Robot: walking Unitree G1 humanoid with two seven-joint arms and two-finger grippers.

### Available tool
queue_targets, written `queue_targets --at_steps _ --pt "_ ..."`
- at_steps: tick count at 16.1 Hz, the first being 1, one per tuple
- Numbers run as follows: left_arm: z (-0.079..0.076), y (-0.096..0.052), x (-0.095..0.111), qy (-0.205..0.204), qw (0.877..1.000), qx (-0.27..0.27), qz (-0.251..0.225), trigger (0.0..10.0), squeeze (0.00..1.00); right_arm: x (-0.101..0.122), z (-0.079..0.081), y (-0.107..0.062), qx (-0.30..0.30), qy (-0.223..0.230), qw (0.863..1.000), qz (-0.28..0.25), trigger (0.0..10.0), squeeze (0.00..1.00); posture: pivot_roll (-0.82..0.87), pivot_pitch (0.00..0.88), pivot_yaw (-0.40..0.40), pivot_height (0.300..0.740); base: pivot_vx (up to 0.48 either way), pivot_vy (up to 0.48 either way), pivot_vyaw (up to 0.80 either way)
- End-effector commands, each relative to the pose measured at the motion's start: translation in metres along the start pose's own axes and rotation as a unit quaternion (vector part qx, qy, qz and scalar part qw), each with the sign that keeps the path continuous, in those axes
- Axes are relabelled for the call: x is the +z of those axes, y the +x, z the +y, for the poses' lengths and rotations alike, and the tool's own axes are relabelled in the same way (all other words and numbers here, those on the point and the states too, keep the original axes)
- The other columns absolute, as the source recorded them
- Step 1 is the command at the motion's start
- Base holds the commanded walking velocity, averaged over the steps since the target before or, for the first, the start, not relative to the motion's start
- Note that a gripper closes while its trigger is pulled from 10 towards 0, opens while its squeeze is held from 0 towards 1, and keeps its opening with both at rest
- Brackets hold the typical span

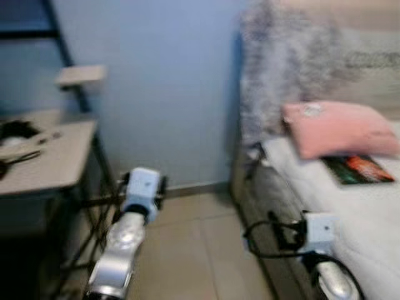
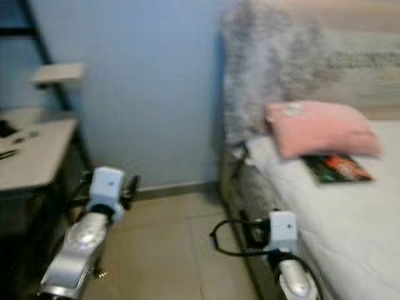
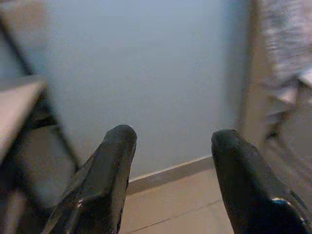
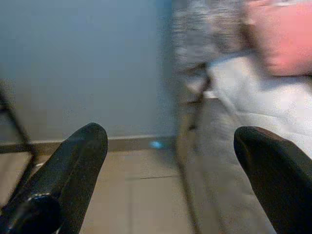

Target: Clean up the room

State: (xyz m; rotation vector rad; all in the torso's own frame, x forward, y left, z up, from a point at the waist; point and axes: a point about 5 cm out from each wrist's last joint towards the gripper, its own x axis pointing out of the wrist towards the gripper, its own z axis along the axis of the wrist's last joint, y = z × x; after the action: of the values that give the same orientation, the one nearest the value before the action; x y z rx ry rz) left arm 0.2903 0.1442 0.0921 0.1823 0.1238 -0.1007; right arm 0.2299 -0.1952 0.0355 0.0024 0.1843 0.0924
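Observation:
The picture is blurred. A pink pillow point(image 1: 337, 128) lies on the white bed point(image 1: 369, 212) at the right, with a dark, colourful book point(image 1: 358, 169) just in front of it. A grey furry blanket point(image 1: 287, 69) hangs over the head of the bed. My left gripper point(image 3: 170, 139) is held up over the tiled floor, open, with nothing between its fingers. It points at the blue wall. My right gripper point(image 4: 170, 141) is also open and holds nothing. It hovers beside the bed's edge.
A light desk point(image 1: 56, 159) on black legs stands at the left with dark cables and small items point(image 1: 19, 134) on it. A small shelf point(image 1: 81, 75) sits above it. Beige tiled floor point(image 1: 194, 244) runs between desk and bed to the blue wall point(image 1: 162, 81).

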Motion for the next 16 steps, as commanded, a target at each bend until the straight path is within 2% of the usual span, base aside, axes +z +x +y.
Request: queue_targets --at_steps 1,2,5,9,11,16 --pt "-0.0064 0.0019 0.0038 -0.007 1.000 -0.011 -0.009 10.0 0.00 0.0021 -0.0034 0.0009 -0.004 0.003 1.000 -0.001 10.0 0.00 0.10 0.000 0.017 0.740 0.000 0.000 0.48" --pt "-0.0065 0.0021 0.0054 -0.033 0.999 -0.014 -0.014 10.0 0.00 0.0035 -0.0025 0.0022 -0.001 0.001 1.000 -0.003 10.0 0.00 0.11 0.000 0.012 0.740 0.000 0.000 0.48" --pt "-0.0070 0.0015 0.0046 -0.037 0.999 -0.010 -0.011 10.0 0.00 0.0039 -0.0004 0.0059 0.007 -0.007 1.000 0.005 10.0 0.00 0.11 0.000 0.009 0.740 0.480 0.000 0.16" --pt "-0.0059 0.0000 0.0016 -0.039 0.999 -0.013 -0.008 10.0 0.00 0.0012 -0.0048 0.0038 -0.020 0.005 1.000 0.007 10.0 0.00 0.11 0.000 0.010 0.740 0.480 0.000 0.00" --pt "-0.0034 0.0005 0.0011 -0.033 0.999 -0.006 -0.006 10.0 0.00 -0.0011 0.0027 0.0023 0.004 -0.011 1.000 0.014 10.0 0.00 0.10 0.000 0.008 0.740 0.480 0.000 0.00" --pt "-0.0023 0.0002 0.0020 -0.038 0.999 0.001 -0.008 10.0 0.00 -0.0002 -0.0002 0.0010 0.000 -0.011 1.000 0.013 10.0 0.00 0.10 0.000 0.002 0.740 0.480 0.000 0.00"
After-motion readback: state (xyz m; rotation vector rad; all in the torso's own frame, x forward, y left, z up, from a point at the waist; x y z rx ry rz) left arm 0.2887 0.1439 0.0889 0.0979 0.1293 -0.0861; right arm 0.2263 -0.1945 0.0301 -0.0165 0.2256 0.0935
